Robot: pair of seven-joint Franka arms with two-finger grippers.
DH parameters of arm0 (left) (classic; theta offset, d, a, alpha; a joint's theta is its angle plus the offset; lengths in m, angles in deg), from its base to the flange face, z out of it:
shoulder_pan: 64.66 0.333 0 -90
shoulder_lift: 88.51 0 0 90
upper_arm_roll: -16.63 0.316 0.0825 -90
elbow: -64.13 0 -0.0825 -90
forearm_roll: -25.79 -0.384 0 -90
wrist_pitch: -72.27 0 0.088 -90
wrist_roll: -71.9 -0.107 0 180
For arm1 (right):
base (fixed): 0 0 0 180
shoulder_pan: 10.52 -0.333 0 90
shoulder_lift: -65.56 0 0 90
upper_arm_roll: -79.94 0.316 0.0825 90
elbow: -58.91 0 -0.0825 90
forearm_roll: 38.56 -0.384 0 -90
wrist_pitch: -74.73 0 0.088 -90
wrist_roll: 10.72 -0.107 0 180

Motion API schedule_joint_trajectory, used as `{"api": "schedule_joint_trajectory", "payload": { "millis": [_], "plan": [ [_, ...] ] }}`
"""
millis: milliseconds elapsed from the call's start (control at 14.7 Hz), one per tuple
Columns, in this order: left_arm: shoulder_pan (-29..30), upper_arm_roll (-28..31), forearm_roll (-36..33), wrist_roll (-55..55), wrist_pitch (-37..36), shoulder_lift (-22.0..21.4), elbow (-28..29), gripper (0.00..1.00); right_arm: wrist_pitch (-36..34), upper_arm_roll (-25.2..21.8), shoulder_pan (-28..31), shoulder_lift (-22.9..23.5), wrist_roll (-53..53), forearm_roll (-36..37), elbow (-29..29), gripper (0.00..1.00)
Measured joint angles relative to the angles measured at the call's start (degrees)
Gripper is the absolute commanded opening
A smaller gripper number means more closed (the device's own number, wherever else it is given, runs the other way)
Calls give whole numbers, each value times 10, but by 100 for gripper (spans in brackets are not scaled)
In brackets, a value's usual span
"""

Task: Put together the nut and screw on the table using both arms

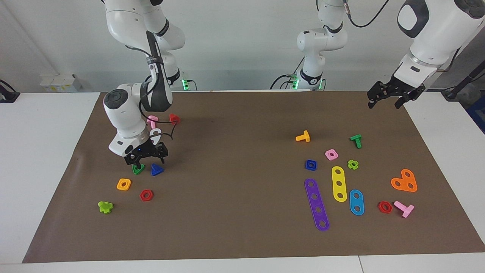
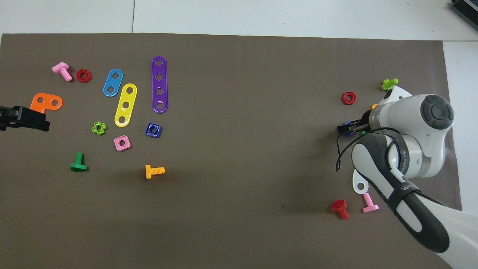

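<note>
The blue screw (image 1: pixel 156 170) with its triangular head lies on the brown mat of the table (image 1: pixel 242 235) at the right arm's end, beside a green triangular nut (image 1: pixel 138 169). My right gripper (image 1: pixel 148 161) is down low over these two, open, with nothing held; whether a fingertip touches either I cannot tell. In the overhead view the right gripper (image 2: pixel 345 127) and its arm hide most of the screw. The blue square nut (image 1: pixel 310 164) (image 2: pixel 153 129) lies flat at the left arm's end. My left gripper (image 1: pixel 386 100) (image 2: pixel 22 117) waits in the air, open and empty, over the mat's edge there.
Near the screw lie an orange square nut (image 1: pixel 124 184), a red hex nut (image 1: pixel 146 195) and a lime screw (image 1: pixel 105 207). Around the blue nut lie a pink nut (image 1: pixel 331 154), an orange screw (image 1: pixel 303 136), a purple strip (image 1: pixel 316 204) and a yellow strip (image 1: pixel 339 183).
</note>
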Motion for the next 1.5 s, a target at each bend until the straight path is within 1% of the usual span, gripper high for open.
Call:
{"api": "schedule_joint_trajectory", "payload": {
  "millis": [68, 340, 408, 748, 884, 952, 1020, 1088, 1156, 1497],
  "plan": [
    [0, 0, 0, 0, 0, 0, 0, 100, 11, 0, 3, 4, 5, 0, -5, 83],
    [0, 0, 0, 0, 0, 0, 1, 100, 26, 0, 2, 8, 8, 0, -10, 54],
    [0, 0, 0, 0, 0, 0, 1, 100, 26, 0, 2, 8, 8, 0, -10, 53],
    [0, 0, 0, 0, 5, -1, 4, 100, 26, 1, 0, 9, 8, -11, -10, 53],
    [0, 0, 0, 0, 5, -2, 5, 100, 26, 1, 0, 9, 8, -19, -10, 50],
    [0, 0, 0, 0, 5, -2, 6, 100, 26, 1, 0, 9, 8, -20, -10, 45],
    [0, 0, 0, 0, 5, -2, 6, 100, 26, 1, 0, 9, 8, -20, -10, 37],
    [0, 0, 0, 0, 6, -2, 6, 100, 26, 1, -1, 9, 8, -20, -10, 22],
    [0, 0, 0, 0, 6, -2, 6, 100, 26, 1, -1, 9, 8, -20, -10, 0],
    [0, 0, 0, 0, 6, -3, 7, 100, 26, 1, -1, 9, 8, -20, -10, 0]
  ]
}}
